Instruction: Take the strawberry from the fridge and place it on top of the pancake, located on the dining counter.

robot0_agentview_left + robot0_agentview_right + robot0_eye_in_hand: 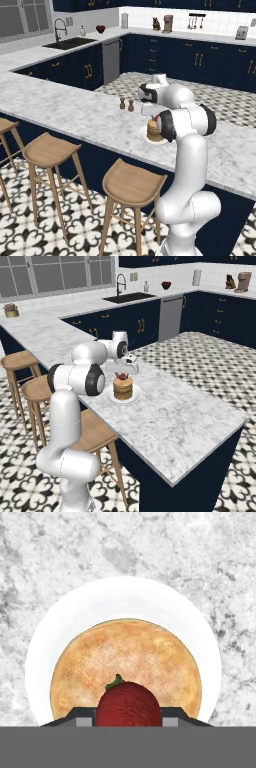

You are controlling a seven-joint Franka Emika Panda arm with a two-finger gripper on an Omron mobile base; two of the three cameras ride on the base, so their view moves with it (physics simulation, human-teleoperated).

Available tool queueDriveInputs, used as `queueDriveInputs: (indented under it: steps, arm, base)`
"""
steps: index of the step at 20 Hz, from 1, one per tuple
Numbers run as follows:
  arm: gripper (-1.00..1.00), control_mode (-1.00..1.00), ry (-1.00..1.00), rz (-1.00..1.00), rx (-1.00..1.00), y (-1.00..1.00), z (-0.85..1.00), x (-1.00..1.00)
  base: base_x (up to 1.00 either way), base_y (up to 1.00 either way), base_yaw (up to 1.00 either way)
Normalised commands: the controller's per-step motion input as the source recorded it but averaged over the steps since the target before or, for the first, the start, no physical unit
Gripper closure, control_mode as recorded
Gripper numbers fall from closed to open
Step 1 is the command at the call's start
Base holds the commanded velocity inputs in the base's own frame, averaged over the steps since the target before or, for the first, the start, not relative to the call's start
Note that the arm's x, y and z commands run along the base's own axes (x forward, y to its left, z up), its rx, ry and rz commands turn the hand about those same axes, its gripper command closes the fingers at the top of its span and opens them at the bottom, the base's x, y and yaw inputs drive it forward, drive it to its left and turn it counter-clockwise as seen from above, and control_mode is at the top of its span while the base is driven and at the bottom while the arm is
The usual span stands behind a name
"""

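Left base view, L to R: three wooden stools (47,150) stand along the near edge of the bench (75,112), i.e. the long marble dining counter w/ navy base. Two small brown shakers (126,104) stand on it, just left of the arm. Right of them, the pancake (153,131) stack sits on its white plate (146,138), partly hidden behind the arm's elbow. Far back: sink w/ tap (67,41) on the rear worktop.

Right base view: stools at left, then the arm, then the hand (121,374) pointing down over the stack. The strawberry (121,376) is a red dot at the hand's tip, directly above the pancake top; touching or just clear, can't tell.

Hand view: plate rim (55,622) forms a white ring on marble, the golden pancake centred in it. The strawberry sits between the two dark fingertips (80,718) at bottom, green tuft toward the pancake centre. Hand is closed narrow on the berry, tips at either side of it.
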Motion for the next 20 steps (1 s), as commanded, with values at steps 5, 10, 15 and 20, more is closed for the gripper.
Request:
queueDriveInputs:
  steps: [5, 10, 15, 20]
  arm:
    - [1.0, -1.0, 0.0, 0.0, 0.0, 0.0, -0.13, 0.0]
    - [-1.0, -1.0, 0.0, 0.0, 0.0, 0.0, -0.05, -0.05]
    - [-1.0, -1.0, 0.0, 0.0, 0.0, 0.0, 0.0, -0.2]
    - [-1.0, -1.0, 0.0, 0.0, 0.0, 0.0, 0.02, -0.17]
  base:
    - [0.0, 0.0, 0.0]
    - [0.0, 0.0, 0.0]
    - [0.0, 0.0, 0.0]
    - [0.0, 0.0, 0.0]
